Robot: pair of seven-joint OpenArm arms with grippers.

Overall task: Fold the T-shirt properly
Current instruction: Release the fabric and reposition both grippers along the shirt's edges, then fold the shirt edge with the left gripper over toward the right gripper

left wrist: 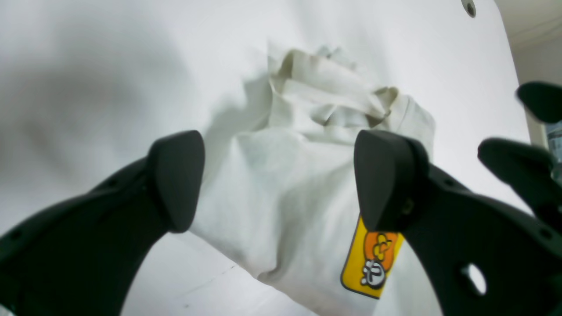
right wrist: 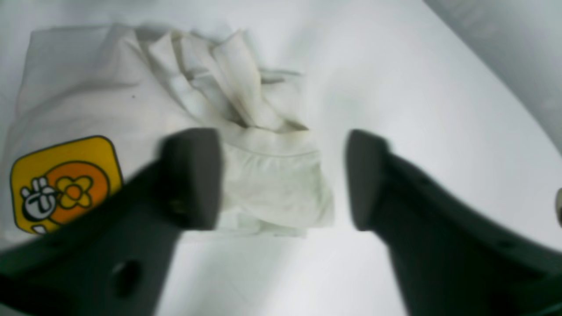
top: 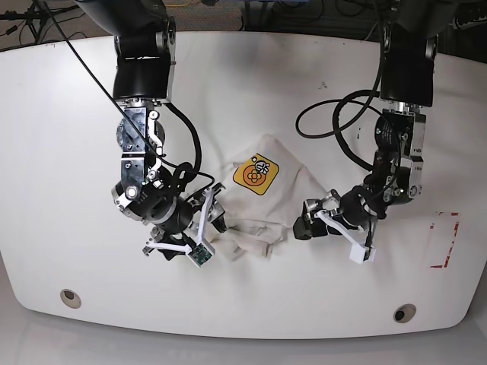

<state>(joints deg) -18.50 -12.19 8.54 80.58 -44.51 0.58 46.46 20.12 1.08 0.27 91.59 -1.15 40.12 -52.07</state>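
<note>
Crumpled T-shirt (top: 262,199) on white table (top: 68,114), flanked by two spread claws.

Left wrist view: left gripper (left wrist: 281,180) gaping wide, nothing between the fingers; T-shirt (left wrist: 285,193) bunched beyond and below the gap, yellow-orange badge (left wrist: 371,263) peeking from behind one fingertip, collar folds heaped farther off. Right wrist view: right gripper (right wrist: 283,177) parted, blurred, clasping nothing; T-shirt (right wrist: 131,105) spread mostly past one finger, a rumpled hem edge reaching into the gap, badge (right wrist: 66,184) off to the side. Base view: right gripper (top: 211,214) poised at the cloth's edge, contact unclear; left gripper (top: 308,220) just beside the opposite edge; cloth between the two, badge (top: 256,176) face up.
</note>
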